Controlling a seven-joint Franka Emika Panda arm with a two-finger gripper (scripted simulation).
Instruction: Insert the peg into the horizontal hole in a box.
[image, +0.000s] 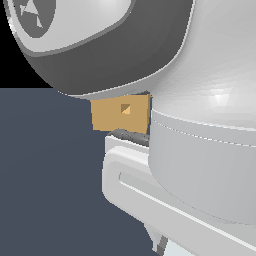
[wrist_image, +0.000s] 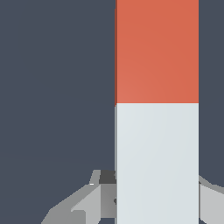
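In the wrist view the peg (wrist_image: 156, 109) fills the middle, orange-red for one part and pale grey-white at the other end. My gripper (wrist_image: 156, 194) stands astride the white part, with a finger (wrist_image: 98, 192) against each side, so it looks shut on the peg. In the exterior view the tan box (image: 111, 116) stands behind the arm, partly covered by it, with its small square hole (image: 125, 109) showing. One finger tip (image: 161, 246) and a pale bit of the peg (image: 176, 249) show at the lower edge. The peg is apart from the box.
The arm's large white and grey links (image: 200, 100) fill most of the exterior view and hide the box's top. The dark blue-grey floor (image: 45, 190) lies around.
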